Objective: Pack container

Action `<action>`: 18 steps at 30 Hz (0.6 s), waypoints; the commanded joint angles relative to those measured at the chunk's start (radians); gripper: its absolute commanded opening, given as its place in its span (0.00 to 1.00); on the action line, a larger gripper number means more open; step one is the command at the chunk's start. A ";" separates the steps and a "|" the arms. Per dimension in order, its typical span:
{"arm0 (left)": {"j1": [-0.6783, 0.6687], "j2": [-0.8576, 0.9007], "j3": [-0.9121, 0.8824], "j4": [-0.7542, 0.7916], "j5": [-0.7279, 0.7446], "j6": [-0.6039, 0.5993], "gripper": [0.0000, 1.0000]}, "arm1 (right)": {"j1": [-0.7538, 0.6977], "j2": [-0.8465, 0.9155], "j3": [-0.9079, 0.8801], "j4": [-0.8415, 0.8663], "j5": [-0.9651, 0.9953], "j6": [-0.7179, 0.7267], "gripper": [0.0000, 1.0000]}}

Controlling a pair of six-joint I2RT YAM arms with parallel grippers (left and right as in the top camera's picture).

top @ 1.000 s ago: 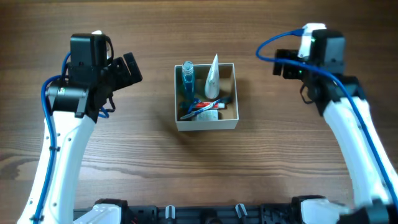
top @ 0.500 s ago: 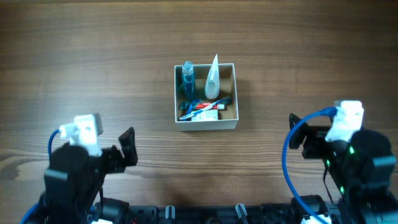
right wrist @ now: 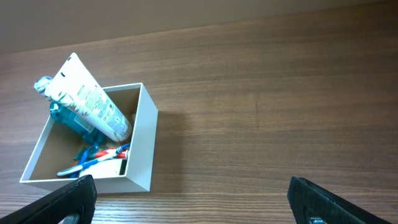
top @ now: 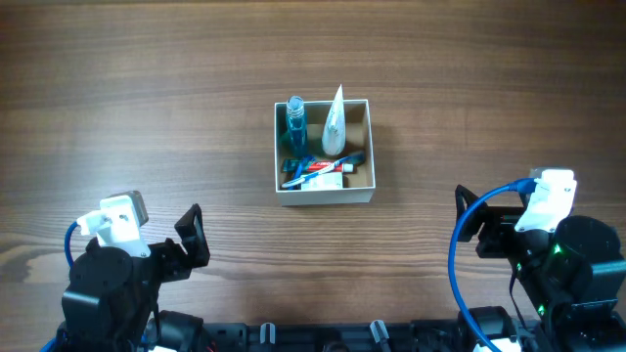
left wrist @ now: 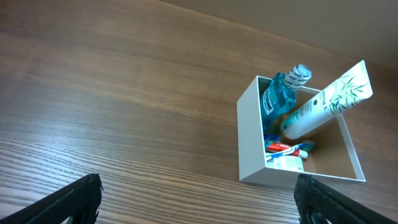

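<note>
From overhead, the container (top: 326,195) sits about the middle of the bench (top: 147,88), a shade toward the far edge. It lies square to the bench, with white walls outside and tan inside. A blue bottle (top: 295,123) stands in its far-left corner. A white tube (top: 335,127) leans just beside the bottle, its flat end poking out past the far wall. A heap of small red-and-blue items (top: 318,172) lies along the near wall. The left tool (top: 192,238) is by the near-left corner of the bench and the right tool (top: 469,217) by the near-right corner, both well apart from the container. From up here I cannot tell how their fingers stand.

In the left wrist view, the left tool (left wrist: 198,186) has its dark fingers (left wrist: 78,199) at the two bottom corners. They are spread wide apart with only bare bench between them. The container (left wrist: 249,143) lies ahead and to the right. The blue bottle (left wrist: 280,102) is against the far wall, and the white tube (left wrist: 326,99) slants over the rim.

In the right wrist view, the right tool (right wrist: 191,186) is likewise wide apart, fingers (right wrist: 68,199) at the bottom corners, gripping nothing. The container (right wrist: 142,149) lies ahead and to the left. The white tube (right wrist: 90,99) leans across the blue bottle (right wrist: 68,121), and the small red-and-blue items (right wrist: 99,155) lie on the tan floor.
</note>
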 commanded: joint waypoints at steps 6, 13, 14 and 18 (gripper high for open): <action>-0.005 0.000 -0.010 -0.001 -0.027 -0.013 1.00 | 0.004 -0.003 -0.009 -0.001 -0.016 0.016 1.00; -0.005 0.000 -0.010 -0.001 -0.027 -0.013 1.00 | 0.004 -0.130 -0.047 -0.014 0.059 -0.031 1.00; -0.005 0.000 -0.010 -0.001 -0.027 -0.013 1.00 | 0.004 -0.214 -0.105 0.010 0.055 -0.040 1.00; -0.005 0.000 -0.010 -0.001 -0.027 -0.013 1.00 | 0.004 -0.472 -0.315 0.147 0.026 -0.069 1.00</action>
